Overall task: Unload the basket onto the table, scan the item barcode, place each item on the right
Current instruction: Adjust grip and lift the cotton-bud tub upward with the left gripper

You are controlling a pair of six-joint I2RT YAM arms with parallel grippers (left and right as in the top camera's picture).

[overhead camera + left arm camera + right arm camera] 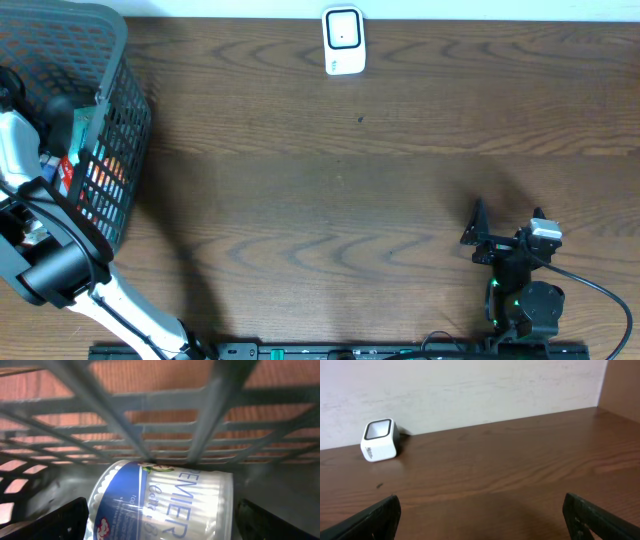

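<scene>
It looks like a mock shop checkout: a grey shopping basket (128, 120) with packaged goods (72, 128) stands on a wooden surface (350, 190), and a small white scanner (343, 40) sits near a plain wall (470, 390).

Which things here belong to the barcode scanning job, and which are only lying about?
For the job: cotton swab tub; barcode scanner; basket holding the tub; left tool, open, facing the tub.

Lying about: other packages in the basket; right tool, open above the table.
</scene>
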